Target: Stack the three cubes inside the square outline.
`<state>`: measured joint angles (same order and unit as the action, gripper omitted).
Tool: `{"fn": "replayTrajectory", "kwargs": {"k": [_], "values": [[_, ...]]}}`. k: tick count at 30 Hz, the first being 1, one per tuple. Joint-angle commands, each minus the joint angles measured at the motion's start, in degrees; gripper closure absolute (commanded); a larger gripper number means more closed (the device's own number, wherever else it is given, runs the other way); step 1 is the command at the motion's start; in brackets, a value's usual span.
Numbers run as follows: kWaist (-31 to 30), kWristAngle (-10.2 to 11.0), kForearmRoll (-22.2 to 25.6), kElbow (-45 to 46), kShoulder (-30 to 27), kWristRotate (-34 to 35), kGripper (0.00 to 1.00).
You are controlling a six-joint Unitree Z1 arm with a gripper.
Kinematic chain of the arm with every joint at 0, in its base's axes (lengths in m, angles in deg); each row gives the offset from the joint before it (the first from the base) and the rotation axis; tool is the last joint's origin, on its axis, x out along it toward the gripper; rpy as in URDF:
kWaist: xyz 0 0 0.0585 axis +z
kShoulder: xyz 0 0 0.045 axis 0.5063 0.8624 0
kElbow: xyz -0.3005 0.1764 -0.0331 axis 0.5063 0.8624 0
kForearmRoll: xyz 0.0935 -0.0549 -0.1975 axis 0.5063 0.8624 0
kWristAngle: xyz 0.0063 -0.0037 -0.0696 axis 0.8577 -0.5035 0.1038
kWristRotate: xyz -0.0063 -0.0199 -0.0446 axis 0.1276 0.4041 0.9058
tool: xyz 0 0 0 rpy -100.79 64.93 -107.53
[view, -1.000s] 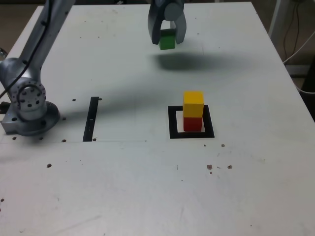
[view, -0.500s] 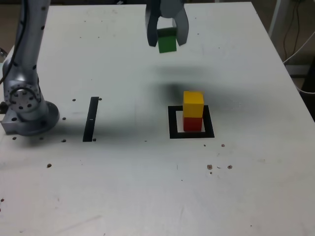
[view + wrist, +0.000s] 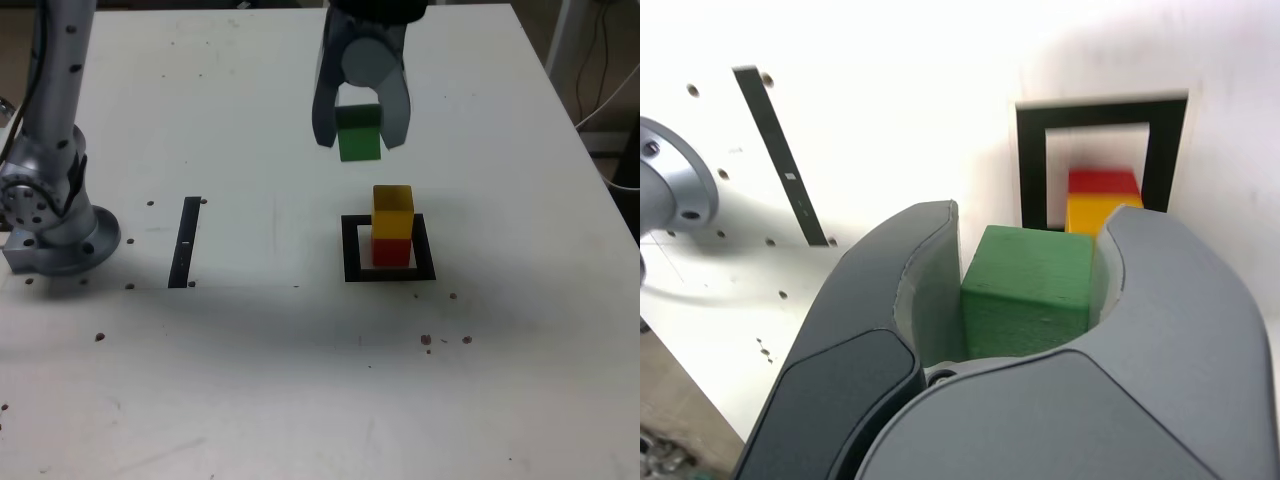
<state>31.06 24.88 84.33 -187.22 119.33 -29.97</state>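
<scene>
My gripper [image 3: 359, 138] is shut on the green cube [image 3: 359, 133], held in the air above the table. In the exterior view it hangs just above and slightly to the left of the yellow cube [image 3: 393, 210], which sits on the red cube [image 3: 391, 250] inside the black square outline [image 3: 388, 272]. From the wrist view the green cube [image 3: 1027, 290] sits clamped between both fingers [image 3: 925, 290], with the yellow cube [image 3: 1095, 213], the red cube [image 3: 1104, 181] and the square outline [image 3: 1032, 170] beyond it.
A narrow black strip [image 3: 185, 241] lies on the white table [image 3: 300, 380] at the exterior view's left, next to the arm's grey base [image 3: 55, 225]. Small dark holes dot the tabletop. The table's right edge and cables [image 3: 605, 70] show at the far right.
The gripper, still holding the green cube, has travelled from the table's far side toward the yellow-on-red stack and now hangs close above it. The stack has not moved.
</scene>
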Motion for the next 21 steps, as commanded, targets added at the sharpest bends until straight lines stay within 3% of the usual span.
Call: {"fn": "replayTrajectory", "kwargs": {"k": [1, 21], "values": [[-0.79, -0.30, 0.93, -0.86, 0.58, 0.76, 0.63], [-3.76, -1.57, 0.80, -4.92, 6.09, 2.72, 0.63]]}}
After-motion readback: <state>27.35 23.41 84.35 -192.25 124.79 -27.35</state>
